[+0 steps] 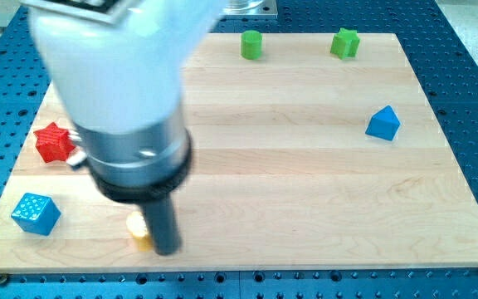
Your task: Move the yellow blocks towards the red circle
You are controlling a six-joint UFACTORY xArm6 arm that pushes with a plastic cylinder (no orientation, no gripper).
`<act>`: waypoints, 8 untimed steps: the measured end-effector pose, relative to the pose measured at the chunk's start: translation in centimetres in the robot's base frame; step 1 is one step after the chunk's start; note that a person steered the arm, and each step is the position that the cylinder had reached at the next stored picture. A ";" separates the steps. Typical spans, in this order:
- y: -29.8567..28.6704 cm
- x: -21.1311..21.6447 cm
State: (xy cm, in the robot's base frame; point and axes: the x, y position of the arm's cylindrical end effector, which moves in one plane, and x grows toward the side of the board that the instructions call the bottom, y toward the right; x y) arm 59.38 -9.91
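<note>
My tip rests on the wooden board near its bottom edge, at the view's lower left. A yellow block touches the tip's left side and is partly hidden by the rod, so I cannot make out its shape. No other yellow block shows. No red circle shows; the arm's large white and grey body covers the view's upper left and hides that part of the board.
A red star block lies at the left edge, partly behind the arm. A blue cube sits at the lower left. Two green blocks sit at the top. A blue triangular block is on the right.
</note>
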 end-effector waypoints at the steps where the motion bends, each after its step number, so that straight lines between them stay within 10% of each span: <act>1: -3.4 -2.2; 2: -6.6 2.5; 8: 0.4 -5.6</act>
